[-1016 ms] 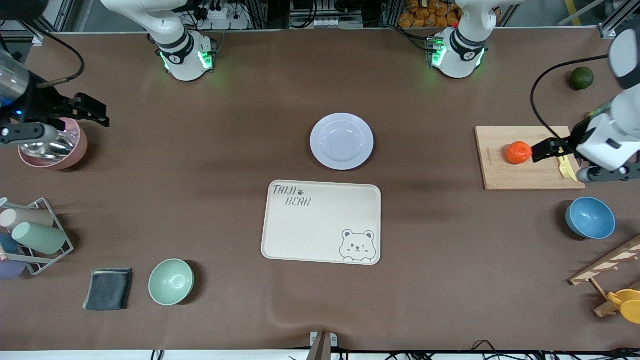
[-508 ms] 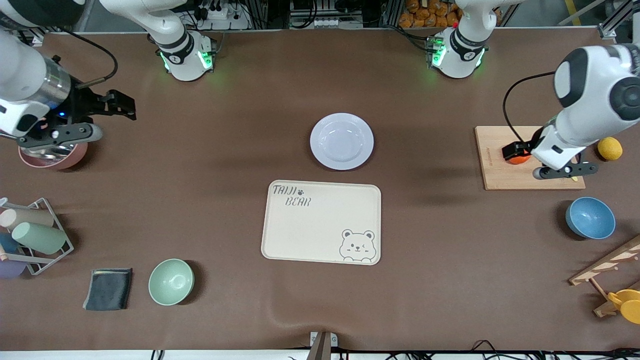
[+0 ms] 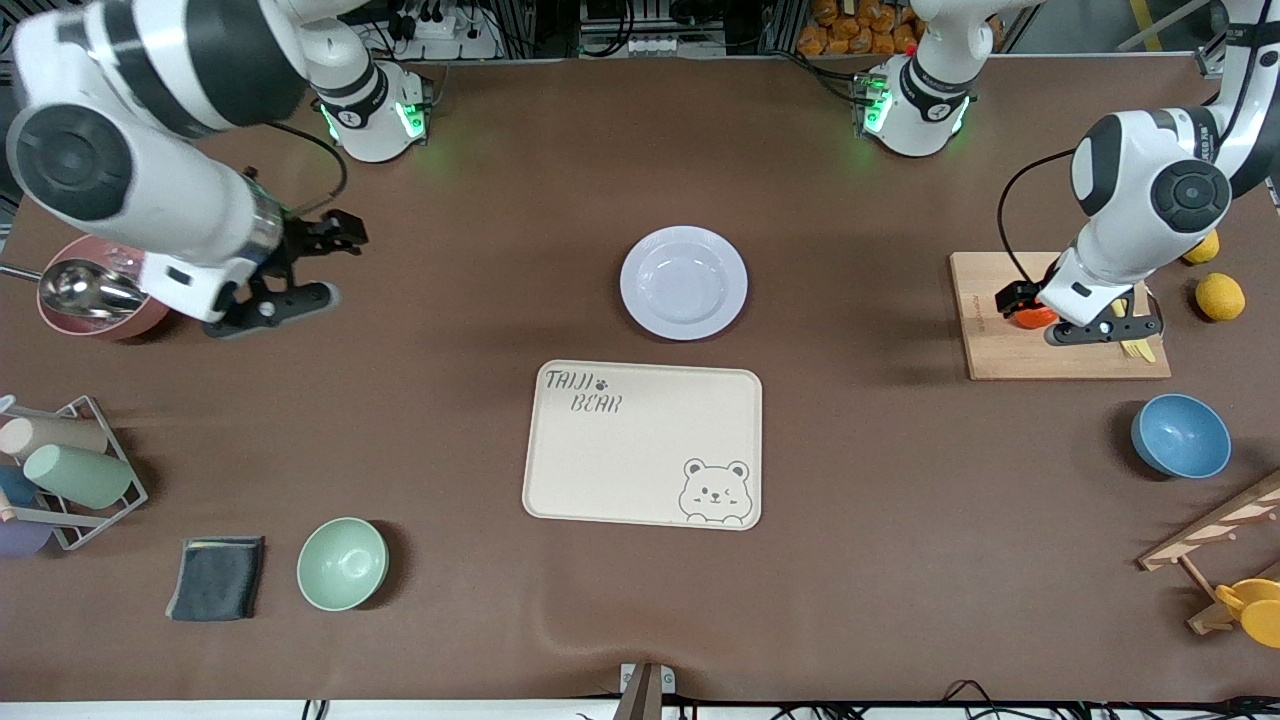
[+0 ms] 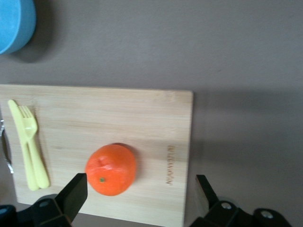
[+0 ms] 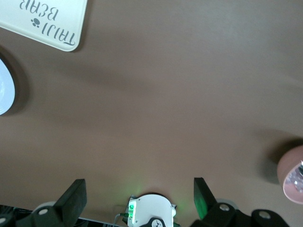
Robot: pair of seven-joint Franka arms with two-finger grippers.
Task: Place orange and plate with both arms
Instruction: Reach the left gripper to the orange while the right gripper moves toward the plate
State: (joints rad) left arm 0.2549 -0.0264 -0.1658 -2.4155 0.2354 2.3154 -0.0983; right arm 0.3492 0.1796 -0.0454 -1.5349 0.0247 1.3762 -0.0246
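Approach step; left gripper (image 4: 137, 198) spread wide over orange (image 4: 111, 170), frame right; right gripper (image 3: 335, 232) spread, empty, upper left; next: descend, clamp.

We have our left arm reaching down at the right side of the frame, its wrist bent low and the left gripper (image 3: 1012, 303) spread wide. At the upper left our right arm stretches toward the middle, the right gripper (image 3: 345, 232) also spread wide and holding nothing.
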